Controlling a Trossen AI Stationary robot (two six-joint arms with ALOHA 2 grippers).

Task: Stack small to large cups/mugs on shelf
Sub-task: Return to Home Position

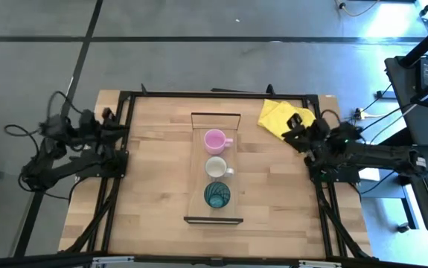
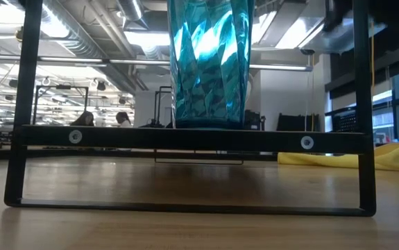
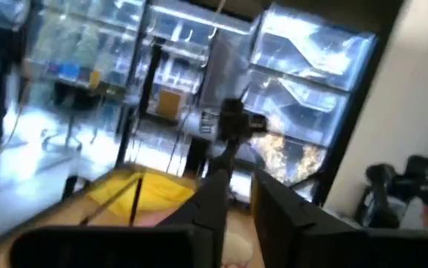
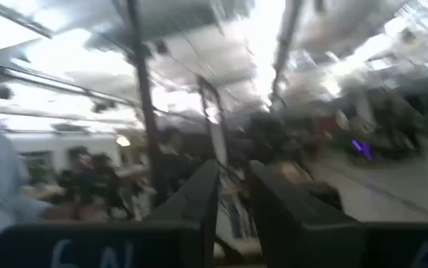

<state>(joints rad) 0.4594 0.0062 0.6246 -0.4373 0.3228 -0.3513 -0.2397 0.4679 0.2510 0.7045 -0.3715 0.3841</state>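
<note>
The teal translucent cup (image 1: 216, 195) stands upright on the shelf (image 1: 198, 179) at its near end. In the low view its faceted wall rises from the board above the dark end frame. Next along the board is the white mug (image 1: 215, 167), and beyond it the pink mug (image 1: 214, 139). All three stand in one row, mouths up and close together. Both mug handles point toward the right arm's side. The shelf lies at the middle of the desk (image 1: 154, 179), its long axis running from the far edge toward the near edge.

Both arms are drawn back, well clear of the shelf. The left arm is folded at the desk's left edge. Its end effector (image 3: 236, 179) is tilted upward toward the room, its fingers a narrow gap apart and holding nothing. The right arm reaches in from the right edge, bent at the elbow, with its front end over the yellow cloth (image 1: 277, 115) at the far right corner. The right end effector (image 4: 232, 167) also shows a narrow gap between its fingers and grips nothing.
</note>
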